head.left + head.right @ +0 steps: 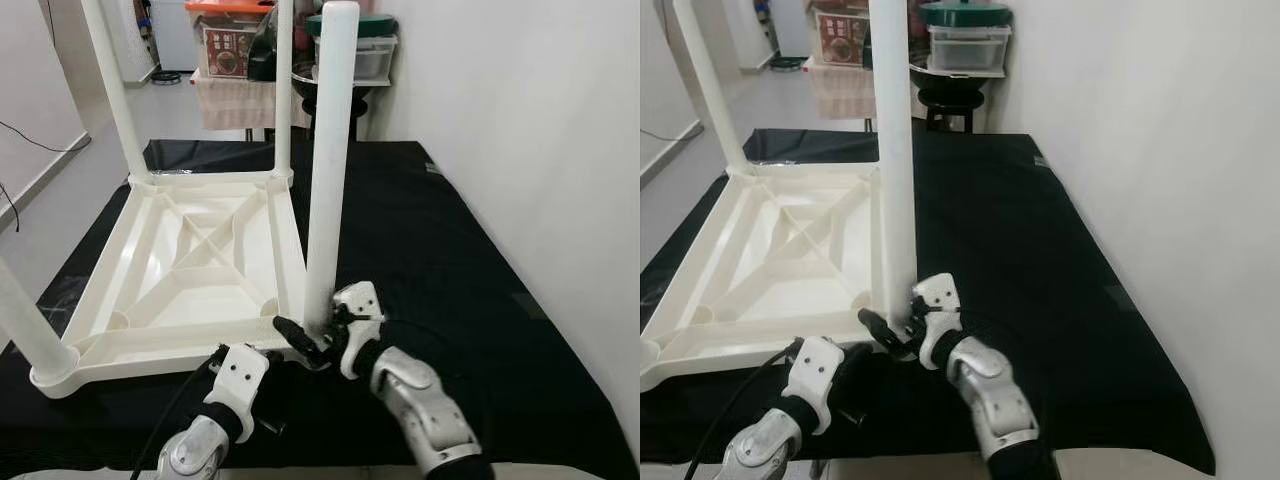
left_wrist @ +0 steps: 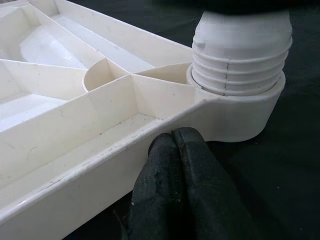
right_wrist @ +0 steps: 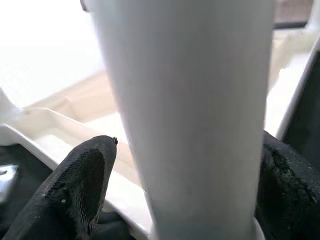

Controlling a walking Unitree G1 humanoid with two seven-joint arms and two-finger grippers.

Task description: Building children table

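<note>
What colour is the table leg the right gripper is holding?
White, best seen in the left eye view: the table leg in the right gripper.

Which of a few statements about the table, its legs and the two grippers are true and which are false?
1. The tabletop lies upside down on a black cloth. True.
2. The right gripper has its fingers around the nearest leg. True.
3. The left gripper is wide open. False: its fingers are pressed together against the tabletop's edge.
4. The nearest leg lies flat on the cloth. False: it stands upright in the corner socket.
5. No other legs are fitted. False: more legs stand in other corners.
</note>
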